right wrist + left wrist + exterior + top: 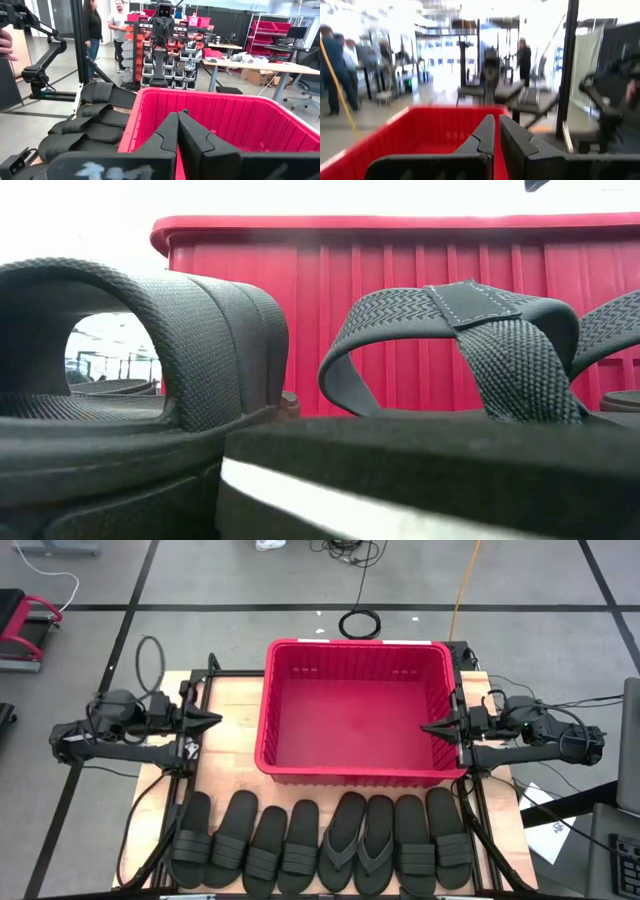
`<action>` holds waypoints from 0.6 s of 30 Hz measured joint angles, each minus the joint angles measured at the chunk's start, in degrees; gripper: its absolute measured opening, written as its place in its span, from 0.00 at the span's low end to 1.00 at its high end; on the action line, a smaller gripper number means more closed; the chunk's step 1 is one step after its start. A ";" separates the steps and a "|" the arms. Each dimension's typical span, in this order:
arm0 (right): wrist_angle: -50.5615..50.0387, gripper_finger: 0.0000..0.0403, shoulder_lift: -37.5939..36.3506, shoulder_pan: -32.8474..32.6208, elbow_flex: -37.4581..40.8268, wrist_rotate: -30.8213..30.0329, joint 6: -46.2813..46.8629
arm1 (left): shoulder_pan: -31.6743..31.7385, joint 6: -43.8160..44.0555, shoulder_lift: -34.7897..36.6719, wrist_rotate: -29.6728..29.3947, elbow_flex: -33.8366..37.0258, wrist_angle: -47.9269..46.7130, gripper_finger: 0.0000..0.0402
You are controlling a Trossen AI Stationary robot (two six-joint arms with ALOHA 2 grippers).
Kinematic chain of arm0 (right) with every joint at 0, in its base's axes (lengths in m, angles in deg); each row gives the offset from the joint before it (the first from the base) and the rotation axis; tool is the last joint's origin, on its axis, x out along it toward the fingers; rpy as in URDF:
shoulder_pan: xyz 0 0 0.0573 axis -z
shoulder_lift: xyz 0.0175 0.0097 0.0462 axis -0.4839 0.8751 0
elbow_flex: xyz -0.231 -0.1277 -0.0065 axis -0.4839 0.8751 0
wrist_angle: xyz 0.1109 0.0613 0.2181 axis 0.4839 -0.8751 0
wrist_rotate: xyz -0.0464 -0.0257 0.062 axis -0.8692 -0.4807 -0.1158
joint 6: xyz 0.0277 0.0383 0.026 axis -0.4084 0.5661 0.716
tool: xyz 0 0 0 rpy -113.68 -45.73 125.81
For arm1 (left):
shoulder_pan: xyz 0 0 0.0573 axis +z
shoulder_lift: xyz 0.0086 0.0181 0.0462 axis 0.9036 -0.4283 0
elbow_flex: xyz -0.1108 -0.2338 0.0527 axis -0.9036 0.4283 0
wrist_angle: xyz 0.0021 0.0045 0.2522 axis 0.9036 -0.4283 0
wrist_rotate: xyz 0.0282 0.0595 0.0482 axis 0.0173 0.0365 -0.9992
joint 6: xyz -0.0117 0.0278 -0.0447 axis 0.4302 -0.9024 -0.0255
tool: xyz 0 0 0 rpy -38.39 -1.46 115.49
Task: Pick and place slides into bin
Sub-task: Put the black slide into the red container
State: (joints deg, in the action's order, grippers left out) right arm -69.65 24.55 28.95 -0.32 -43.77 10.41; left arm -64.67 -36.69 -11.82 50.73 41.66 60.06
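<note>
Your eight dark rubber sandals (320, 840) lie side by side along the table's near edge, toes toward the empty bright red plastic bin (355, 772). Both grippers, left (212, 722) and right (430, 727), hover pressed together, empty, flanking it; each is nearest its own side's slides.

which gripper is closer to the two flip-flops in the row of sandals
Right. The right gripper sits at the bin's right wall, up and just right of the flip-flops. The left gripper waits beyond the bin's left side, farther off.

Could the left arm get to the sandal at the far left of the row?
Probably yes: the left claw, shut, sits beside the bin, and nothing lies between it and that sandal.
</note>
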 joint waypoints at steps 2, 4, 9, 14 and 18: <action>1.15 0.00 0.10 0.00 0.00 0.00 0.00 | 0.00 0.41 -0.68 0.02 -0.01 5.36 0.06; 1.70 0.00 0.15 0.00 0.02 0.00 0.00 | 0.00 0.70 -1.30 -0.02 -0.02 9.81 0.06; 4.15 0.00 0.21 0.00 0.02 -0.02 0.00 | 0.00 2.17 -3.56 -1.87 -0.02 16.64 0.06; 10.04 0.00 1.19 0.00 0.02 0.03 4.67 | 0.00 6.60 -4.92 -6.84 -0.02 18.83 0.06; 14.55 0.00 1.86 0.00 0.02 0.07 10.29 | 0.00 9.77 -6.41 -8.06 -0.02 18.61 0.06</action>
State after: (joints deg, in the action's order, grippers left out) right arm -55.10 26.41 28.95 -0.30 -43.70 20.70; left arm -64.67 -26.92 -18.23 42.67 41.64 78.67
